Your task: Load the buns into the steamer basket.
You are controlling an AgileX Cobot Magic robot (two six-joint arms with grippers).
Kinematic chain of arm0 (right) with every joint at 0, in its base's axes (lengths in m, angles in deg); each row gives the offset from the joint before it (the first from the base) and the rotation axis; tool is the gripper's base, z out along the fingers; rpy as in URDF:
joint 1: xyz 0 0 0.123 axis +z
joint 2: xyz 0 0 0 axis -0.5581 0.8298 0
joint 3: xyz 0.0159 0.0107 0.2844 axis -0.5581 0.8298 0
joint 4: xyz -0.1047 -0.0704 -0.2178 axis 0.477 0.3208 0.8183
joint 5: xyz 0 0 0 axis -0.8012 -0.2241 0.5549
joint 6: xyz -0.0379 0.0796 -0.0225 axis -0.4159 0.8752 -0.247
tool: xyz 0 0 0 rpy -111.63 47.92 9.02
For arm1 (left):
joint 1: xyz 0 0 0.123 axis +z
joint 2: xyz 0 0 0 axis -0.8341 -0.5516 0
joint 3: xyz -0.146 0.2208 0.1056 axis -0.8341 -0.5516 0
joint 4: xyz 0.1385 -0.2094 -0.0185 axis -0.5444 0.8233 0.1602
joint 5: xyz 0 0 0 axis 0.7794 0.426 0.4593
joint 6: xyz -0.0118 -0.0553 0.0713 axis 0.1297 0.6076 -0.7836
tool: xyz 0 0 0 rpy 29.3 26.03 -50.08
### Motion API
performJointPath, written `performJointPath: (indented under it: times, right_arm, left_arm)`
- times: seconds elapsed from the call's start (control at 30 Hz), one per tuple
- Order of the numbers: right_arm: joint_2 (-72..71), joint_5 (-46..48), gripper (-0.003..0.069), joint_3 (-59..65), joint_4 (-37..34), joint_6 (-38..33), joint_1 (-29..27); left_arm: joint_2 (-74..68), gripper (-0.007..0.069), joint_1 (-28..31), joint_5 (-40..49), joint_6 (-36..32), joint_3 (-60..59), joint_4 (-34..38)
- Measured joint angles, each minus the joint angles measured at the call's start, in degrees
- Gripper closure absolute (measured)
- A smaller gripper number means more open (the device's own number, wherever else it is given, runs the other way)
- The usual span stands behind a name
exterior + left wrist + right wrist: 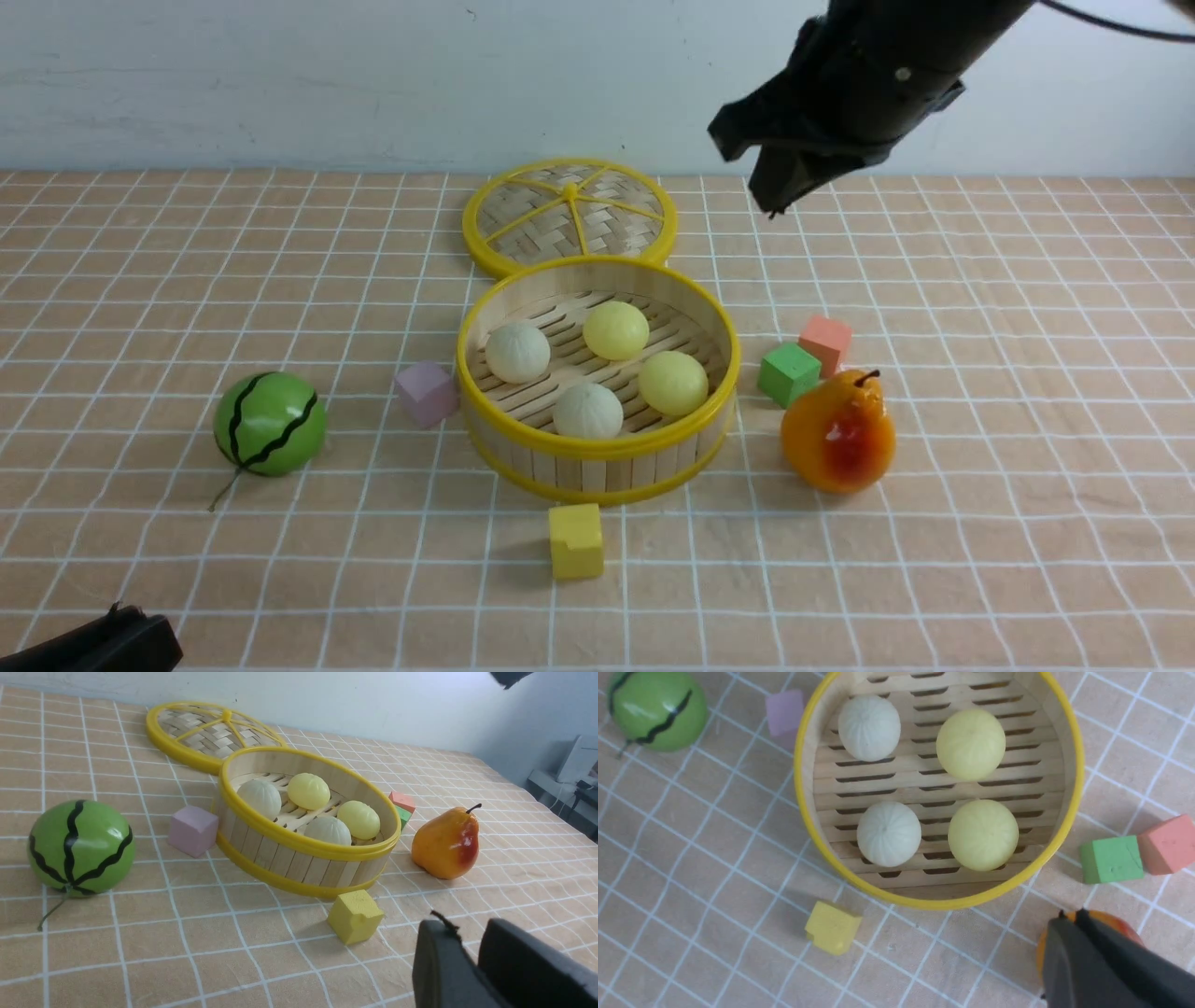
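We find the left end effector (472, 956) above the near left corner of the counter (140, 280); its fingers stand slightly apart, holding nothing. Next, a watermelon ball (270, 423), then a purple cube (426, 393) touching the steamer basket (597, 453). All four buns (590, 369) sit inside on the slats, two white, two yellow. Lid (569, 217) lies behind. Yellow cube (575, 540) in front. Green cube (789, 373), red cube (825, 343), pear (838, 432) to the right. Right end effector (775, 201) hangs above, closed, empty.

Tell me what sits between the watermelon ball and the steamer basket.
One purple cube sits between the watermelon ball and the steamer basket, right beside the basket's wall, seen best in the front view.
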Motion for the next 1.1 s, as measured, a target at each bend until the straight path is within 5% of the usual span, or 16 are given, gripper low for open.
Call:
performJointPath:
  times: [0.23,0.6,0.87,1.0,1.1]
  right_arm:
    - [-12.6,0.12,0.0664,9.61,0.19,1.84,0.2]
    - [-41.44,0.97,0.0658,41.48,-0.55,3.27,0.58]
    - [-52.39,1.02,0.065,46.21,-1.96,3.27,0.58]
    - [-56.64,0.94,0.0648,47.55,-1.74,2.62,-3.5]
    - [-65.9,-4.79,0.0648,56.77,-1.05,-1.15,-12.85]
  left_arm:
    - [0.0,0.049,0.0,0.0,0.0,0.0,0.0]
    - [0.0,0.0479,0.0,0.0,0.0,0.0,0.0]
    - [0.0,0.0468,0.0,0.0,0.0,0.0,0.0]
    - [0.0,0.0462,0.0,0.0,0.0,0.0,0.0]
    - [0.0,0.0459,0.0,0.0,0.0,0.0,0.0]
